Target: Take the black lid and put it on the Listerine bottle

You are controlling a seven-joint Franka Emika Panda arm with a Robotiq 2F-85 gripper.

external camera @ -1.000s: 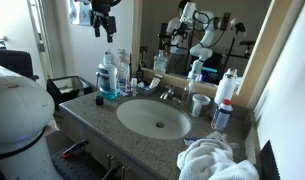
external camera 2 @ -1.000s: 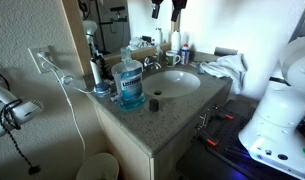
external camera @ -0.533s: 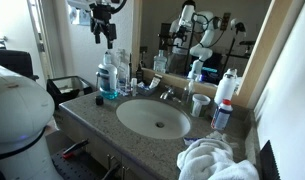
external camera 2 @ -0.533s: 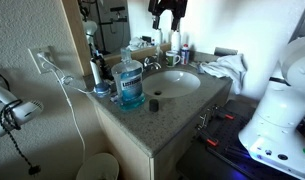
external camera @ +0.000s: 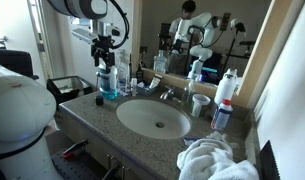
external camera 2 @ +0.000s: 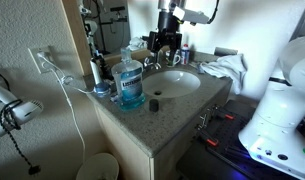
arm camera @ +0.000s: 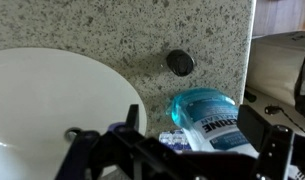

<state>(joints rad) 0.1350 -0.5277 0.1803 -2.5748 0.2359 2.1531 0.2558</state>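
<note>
The black lid [arm camera: 179, 62] lies on the speckled counter next to the sink; it also shows in an exterior view [external camera 2: 155, 103]. The Listerine bottle [external camera 2: 130, 82], broad with blue liquid, stands upright and uncapped at the counter's end, seen in the second exterior view [external camera: 109, 84] and from above in the wrist view [arm camera: 207, 118]. My gripper [external camera 2: 162, 42] is open and empty. It hangs above the counter beside the bottle, toward the sink. In the wrist view the bottle's top is off to one side of its fingers, with the lid farther ahead.
The white sink basin [external camera: 152, 120] with its faucet [external camera: 170, 93] fills the counter's middle. A white towel [external camera: 212, 158] lies at one end. A white bottle with a red cap [external camera: 227, 88], cups and slimmer bottles stand by the mirror. A toothbrush [external camera 2: 95, 70] stands beside the Listerine bottle.
The gripper has come down from high above the counter to beside the Listerine bottle's top, staying open. The lid and bottle have not moved.
</note>
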